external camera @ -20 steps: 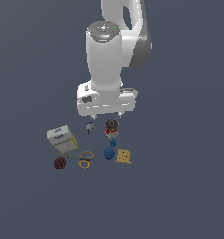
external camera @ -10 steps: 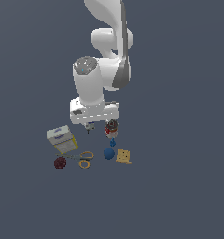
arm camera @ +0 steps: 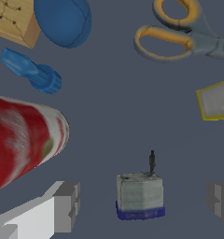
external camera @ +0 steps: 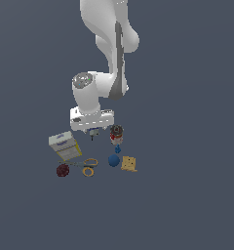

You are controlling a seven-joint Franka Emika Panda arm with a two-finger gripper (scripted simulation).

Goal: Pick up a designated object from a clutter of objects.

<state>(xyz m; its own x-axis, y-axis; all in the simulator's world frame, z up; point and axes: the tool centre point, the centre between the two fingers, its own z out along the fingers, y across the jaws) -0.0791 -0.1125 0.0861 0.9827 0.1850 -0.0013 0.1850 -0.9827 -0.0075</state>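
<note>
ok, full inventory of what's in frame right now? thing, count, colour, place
small block with stem: 1, grey over blue, dark stem, between the open fingers, not touched
can: 1, red, white and black, at the exterior view's right of the block
small blue peg: 1, blue, just below the can in the exterior view
ball: 1, blue, beside the tan square
tan square: 1, tan, at the clutter's right edge in the exterior view
scissors: 1, yellow handles, between the two balls
dark ball: 1, dark red, below the box
box: 1, white and yellow, at the clutter's left
gripper: 1, white with grey fingers, open, low over the block
</note>
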